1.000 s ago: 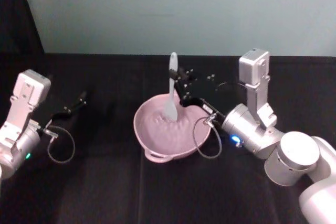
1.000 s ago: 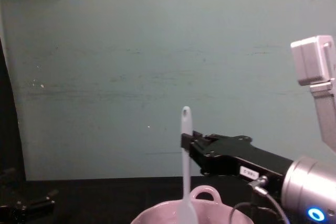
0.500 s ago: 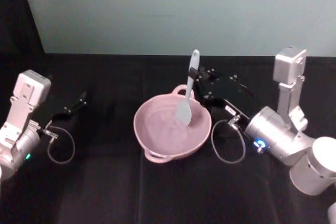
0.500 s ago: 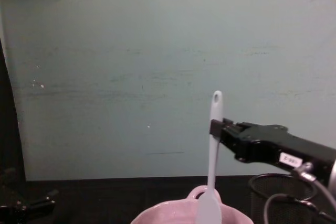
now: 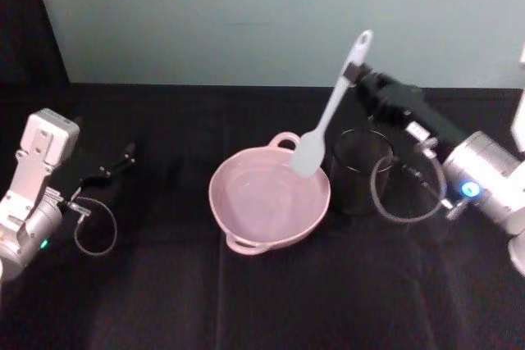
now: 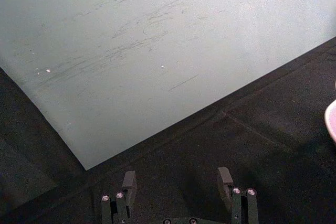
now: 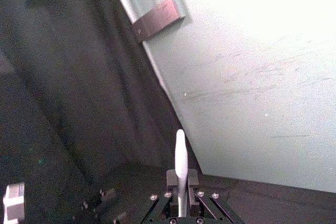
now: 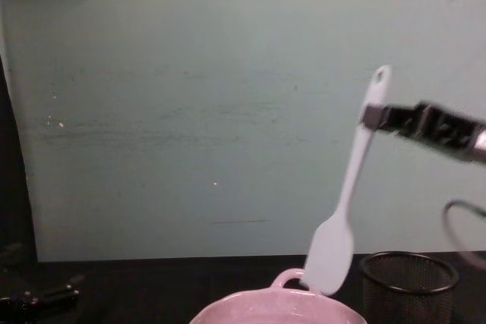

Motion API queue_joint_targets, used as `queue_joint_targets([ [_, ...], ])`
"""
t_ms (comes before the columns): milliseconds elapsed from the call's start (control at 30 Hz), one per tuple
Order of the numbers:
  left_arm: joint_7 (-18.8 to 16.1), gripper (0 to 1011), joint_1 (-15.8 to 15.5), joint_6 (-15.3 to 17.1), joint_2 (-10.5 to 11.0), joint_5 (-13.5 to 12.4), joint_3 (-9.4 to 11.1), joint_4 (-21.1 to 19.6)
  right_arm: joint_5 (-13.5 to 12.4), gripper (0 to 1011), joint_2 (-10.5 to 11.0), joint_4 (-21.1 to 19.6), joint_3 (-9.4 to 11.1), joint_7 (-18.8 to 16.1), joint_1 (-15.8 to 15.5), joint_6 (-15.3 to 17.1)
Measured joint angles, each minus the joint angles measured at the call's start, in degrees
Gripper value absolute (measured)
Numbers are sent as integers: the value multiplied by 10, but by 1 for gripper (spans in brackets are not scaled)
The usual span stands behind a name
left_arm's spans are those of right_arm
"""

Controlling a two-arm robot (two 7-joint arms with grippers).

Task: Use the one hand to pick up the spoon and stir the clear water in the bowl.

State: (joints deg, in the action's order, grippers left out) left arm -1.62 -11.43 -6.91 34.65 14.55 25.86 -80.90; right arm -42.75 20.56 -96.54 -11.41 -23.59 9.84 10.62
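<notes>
Pale green wall (image 5: 246, 22) at the back, black tabletop (image 5: 164, 284) under everything.

Step, my read: grasp and stirring already done, and the spoon isn't in the water right now.

- bowl (image 5: 271, 237): pink, centre of the tabletop, upright. Inside is glossy; can't read the level of the clear water.
- mesh cup (image 5: 353, 186): black, just beside the bowl on the robot's right. The spoon goes in here next.
- spoon (image 5: 333, 104): in the air and tilted, hole end up toward the robot's right, head down toward the bowl. Chest view puts the head (image 8: 330, 252) right by the bowl's far rim next to the loop handle (image 8: 288, 272). It looks clear of the water; can't tell if it touches the rim.
- right claw (image 5: 354, 74): clamped on the upper handle just below the hole end, jaws closed onto the shaft from both sides. Right wrist view shows the handle tip poking out between the fingers (image 7: 190, 178). It touches nothing else and sits high, above the mesh cup.
- left claw (image 6: 177, 182): jaws wide apart, empty, parked low over the tabletop at far left, well apart from the bowl.

Next move needs:
- shift the head over the mesh cup, away from the bowl's far rim
- lower the spoon until the head is in the cup
- open the clamp to let the spoon go

Risks: the grip is high on a long handle, so the head may swing or the shaft pivot in the jaws. Clipping the rim could shove the bowl or slop water.
</notes>
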Motion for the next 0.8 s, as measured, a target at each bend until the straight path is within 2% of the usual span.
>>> queue_joint_targets([
  [100,0,1011,0,0,0,0,0,0,-29,109,8,-13,23,10,-2,19],
  [200,0,1011,0,0,0,0,0,0,-47,109,14,-15,41,17,-2,26],
  [300,0,1011,0,0,0,0,0,0,-65,109,23,3,59,20,3,24],
  [567,0,1011,0,0,0,0,0,0,-73,109,33,61,63,11,16,-4],
  [800,0,1011,0,0,0,0,0,0,-76,109,31,119,45,-9,32,-29],
])
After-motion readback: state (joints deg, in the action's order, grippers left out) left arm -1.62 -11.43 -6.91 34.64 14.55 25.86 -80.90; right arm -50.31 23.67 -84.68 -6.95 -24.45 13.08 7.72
